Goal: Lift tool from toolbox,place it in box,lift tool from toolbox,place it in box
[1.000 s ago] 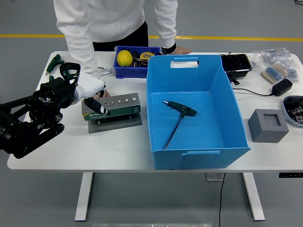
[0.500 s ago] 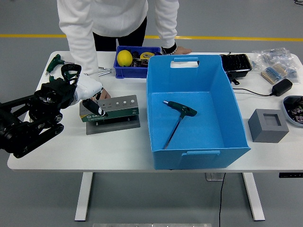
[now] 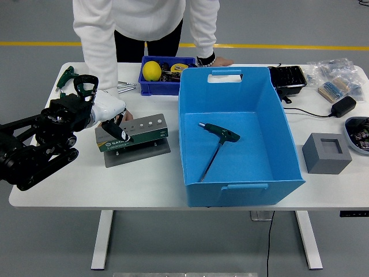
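- Head view, task state: one green T-handle tool [image 3: 218, 144] already lay on the floor of the blue box [image 3: 236, 86], its handle toward 12 o'clock and its shaft pointing toward 7 o'clock. I judged that the first half of the task was done.
- Head view, toolbox: the green toolbox [image 3: 134, 133] stood on a grey plate [image 3: 138, 157] at 9 o'clock from the box, a little apart from its wall. A row of holes showed on its top; which of them were empty could not be read.
- Head view, left hand: the left hand [image 3: 81, 107] was at the 9 o'clock end of the toolbox, its fingers closed around a dark-handled tool [image 3: 118, 131] there. Whether the tool was already free of the toolbox I cannot tell.
- Head view, person: a bare hand [image 3: 109, 107] touched the same end of the toolbox, between the robot hand and it; the other hand [image 3: 216, 60] rested on the table at 12 o'clock of the box.
- Head view, what was left: in my judgement, to lift this second tool and carry it toward 3 o'clock into the box.
- Right arm was not visible.
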{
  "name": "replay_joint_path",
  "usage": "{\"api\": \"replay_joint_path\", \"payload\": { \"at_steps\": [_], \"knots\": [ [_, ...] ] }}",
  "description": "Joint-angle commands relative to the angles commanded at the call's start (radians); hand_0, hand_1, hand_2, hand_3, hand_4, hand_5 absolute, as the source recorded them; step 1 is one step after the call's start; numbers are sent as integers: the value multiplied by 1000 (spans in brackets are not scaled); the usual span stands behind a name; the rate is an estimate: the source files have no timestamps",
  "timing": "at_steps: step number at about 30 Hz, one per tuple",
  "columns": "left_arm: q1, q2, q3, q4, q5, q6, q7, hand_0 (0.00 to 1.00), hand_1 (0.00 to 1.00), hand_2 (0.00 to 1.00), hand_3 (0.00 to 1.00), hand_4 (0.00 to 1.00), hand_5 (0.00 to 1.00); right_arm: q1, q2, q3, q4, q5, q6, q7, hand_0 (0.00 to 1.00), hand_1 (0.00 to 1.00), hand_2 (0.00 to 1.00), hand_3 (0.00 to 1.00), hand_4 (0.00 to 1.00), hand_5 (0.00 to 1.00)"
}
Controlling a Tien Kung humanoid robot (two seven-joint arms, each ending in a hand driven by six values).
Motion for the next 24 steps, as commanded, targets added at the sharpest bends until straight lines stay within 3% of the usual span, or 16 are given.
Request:
{"api": "replay_joint_path", "payload": {
  "at_steps": [8,9,14,15,20,21,24],
  "knots": [
    [-1,1,-1,-2,12,-7,8,892,564,526,449,981,778,0,0,-1,0,1,0,0,703,672,721,551,787,690],
    [-1,1,-1,-2,17,-6,8,890,507,486,423,976,779,-1,0,-1,0,1,0,0,702,672,720,551,788,691],
    [-1,0,3,5,29,-10,12,890,507,486,423,976,779,-2,0,1,0,-2,0,-1,702,672,720,551,788,691],
    [0,0,5,6,32,-12,11,841,387,348,339,962,775,-2,0,2,0,-2,0,-1,703,672,721,551,788,690],
    [1,0,10,14,34,-4,6,841,387,348,339,962,775,-4,1,5,0,-5,-1,-2,703,672,721,551,788,690],
    [1,0,10,16,34,2,3,751,311,289,302,959,772,-4,2,6,0,-6,-1,-2,703,672,721,551,788,691],
    [1,1,12,17,36,12,-3,751,311,289,302,959,772,-5,2,7,0,-9,-2,-3,703,672,721,551,788,691]
  ]
}}
